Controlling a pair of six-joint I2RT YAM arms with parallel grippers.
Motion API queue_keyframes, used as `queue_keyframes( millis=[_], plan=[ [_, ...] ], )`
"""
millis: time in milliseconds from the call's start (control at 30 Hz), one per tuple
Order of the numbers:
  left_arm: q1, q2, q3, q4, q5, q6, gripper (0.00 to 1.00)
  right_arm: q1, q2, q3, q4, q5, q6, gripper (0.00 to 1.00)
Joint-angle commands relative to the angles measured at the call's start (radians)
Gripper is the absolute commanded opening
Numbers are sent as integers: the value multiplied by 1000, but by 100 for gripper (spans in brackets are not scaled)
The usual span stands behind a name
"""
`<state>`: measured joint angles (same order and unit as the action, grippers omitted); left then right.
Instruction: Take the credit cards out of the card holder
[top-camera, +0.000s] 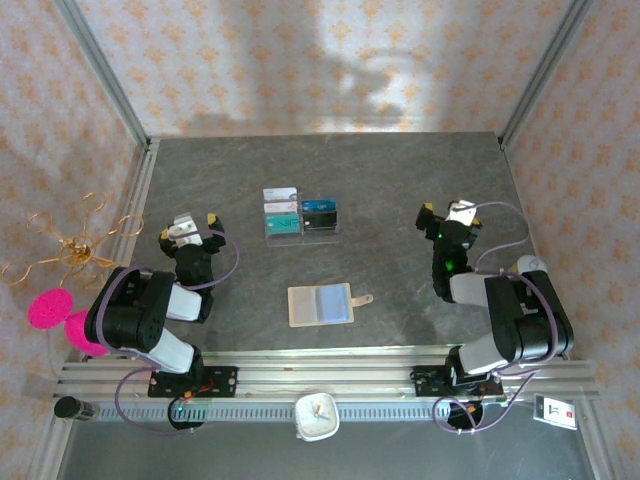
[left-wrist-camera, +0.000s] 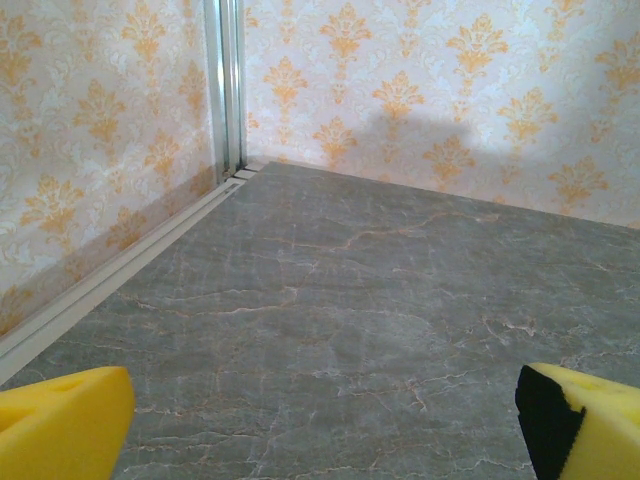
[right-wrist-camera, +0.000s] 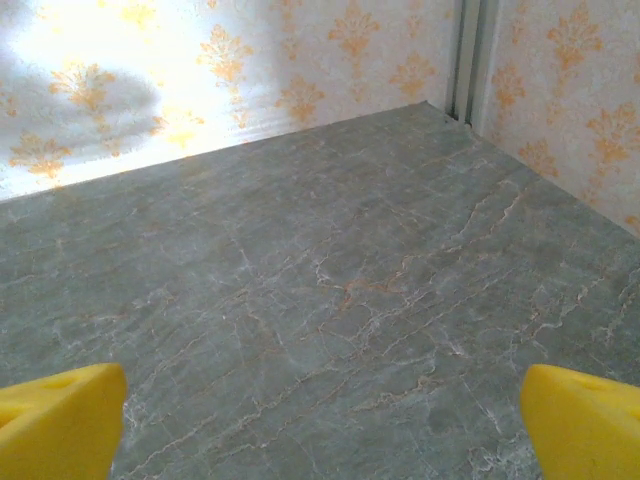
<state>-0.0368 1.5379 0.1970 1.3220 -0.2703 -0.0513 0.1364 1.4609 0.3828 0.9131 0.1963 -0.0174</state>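
Left gripper (top-camera: 188, 226) and right gripper (top-camera: 448, 212) both hang wide open and empty, the wallet (top-camera: 320, 305) spread open on the bench (top-camera: 400, 180) between them, cards (top-camera: 282, 210) standing in the clear tray (top-camera: 335, 236) just behind it.

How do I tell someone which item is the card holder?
Start at the grey marble table and look between the left arm and right arm. The card holder lies open there, beige with a blue-grey inside and a side tab, unlike the clear tray farther back.
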Motion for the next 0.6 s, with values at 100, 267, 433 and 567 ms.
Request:
queue_keyframes(
  millis=[100,267,433,567],
  plan=[
    [1,2,-1,43,-13,1,100,-7,-118,-148,133,-30,-13,100],
    [0,2,-1,44,-11,1,100,-6,-86,-112,101,-19,-19,100],
    [0,2,-1,43,-10,1,100,-4,-172,-179,115,-14,21,100],
    [1,2,-2,43,-11,1,99,-6,-148,-157,98,-15,23,100]
  ],
)
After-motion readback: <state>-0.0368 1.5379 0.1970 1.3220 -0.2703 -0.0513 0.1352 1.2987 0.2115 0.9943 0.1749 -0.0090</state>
